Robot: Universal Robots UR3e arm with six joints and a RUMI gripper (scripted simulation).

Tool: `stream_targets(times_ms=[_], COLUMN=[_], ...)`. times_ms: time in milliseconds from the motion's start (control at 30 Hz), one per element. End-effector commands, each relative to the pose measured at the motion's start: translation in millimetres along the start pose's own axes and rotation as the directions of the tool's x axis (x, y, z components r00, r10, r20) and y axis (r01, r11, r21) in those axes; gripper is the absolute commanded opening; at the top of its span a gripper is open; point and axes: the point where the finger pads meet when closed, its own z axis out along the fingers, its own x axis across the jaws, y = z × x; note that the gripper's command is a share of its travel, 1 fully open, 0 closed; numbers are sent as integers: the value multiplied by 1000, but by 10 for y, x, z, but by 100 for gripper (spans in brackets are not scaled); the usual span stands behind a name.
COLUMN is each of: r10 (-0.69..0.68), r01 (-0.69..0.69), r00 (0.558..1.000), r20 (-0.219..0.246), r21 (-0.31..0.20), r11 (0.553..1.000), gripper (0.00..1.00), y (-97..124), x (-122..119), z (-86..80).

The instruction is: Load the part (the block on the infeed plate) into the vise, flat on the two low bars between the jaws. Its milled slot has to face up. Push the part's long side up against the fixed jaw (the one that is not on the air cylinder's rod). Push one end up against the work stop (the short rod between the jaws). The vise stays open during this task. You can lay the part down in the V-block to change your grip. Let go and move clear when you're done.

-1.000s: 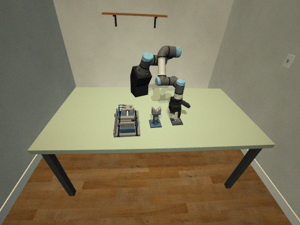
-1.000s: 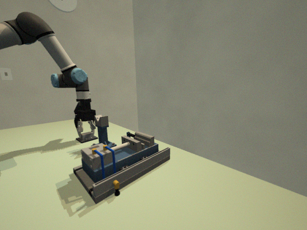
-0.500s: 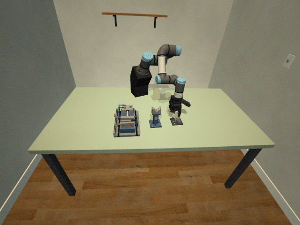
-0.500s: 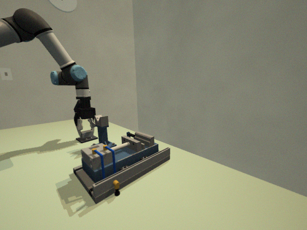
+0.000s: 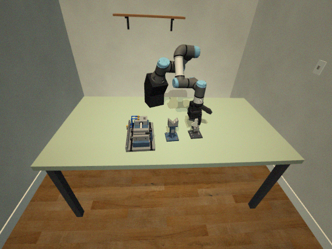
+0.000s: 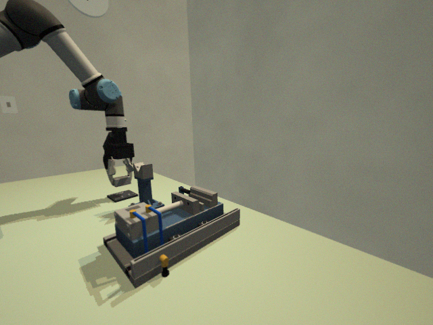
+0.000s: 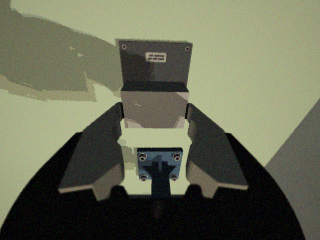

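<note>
A: Holding anything in the gripper (image 5: 195, 124) (image 6: 121, 178) (image 7: 155, 107)?

B: Yes, clamped on the block (image 6: 122, 181) (image 7: 155, 105), one fingertip at each end by the look of it. Hanging under the palm, clear of the infeed plate (image 5: 195, 134) (image 6: 122, 196) (image 7: 172, 67) just below.

A: Why pinched that way?

B: Probably to leave the long sides free for seating. Can't tell which way the slot faces, though. Must point up in the end.

A: And close beside the fingers, towards the vise (image 5: 153, 139) (image 6: 185, 253)?

B: See the V-block stand (image 5: 171, 129) (image 6: 145, 189) (image 7: 160, 185). Likely put there for a change of grip, because of those covered ends: needed bare, at least one, to meet the work stop (image 5: 148, 133) (image 6: 185, 190).

A: Then straight to the vise, farther off past the stand?

B: Perhaps not. Better to rise first, so as not to clip the stand, then lay down and regrip if needed. Looks like an early step: picked up, not yet loaded.

A: Anything waiting at the far end?

B: Standing open, ready to receive. Aim for the fixed jaw (image 5: 141, 138) (image 6: 206, 196), away from the cylinder's rod, to get a reference face that won't shift.
</note>
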Motion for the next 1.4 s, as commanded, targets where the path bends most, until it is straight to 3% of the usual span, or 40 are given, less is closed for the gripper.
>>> stream_targets(times_ms=[0, 1000, 1367], r10=[0, 0, 0], r01=[0, 0, 0], r00=[1000, 1000, 1000], r20=[-2, -2, -2], r21=[1, 1, 1], r11=[1000, 1000, 1000], gripper=[0, 0, 0], y=[-2, -1, -1], x=[7, 0, -2], z=[-92, -1299, -1545])
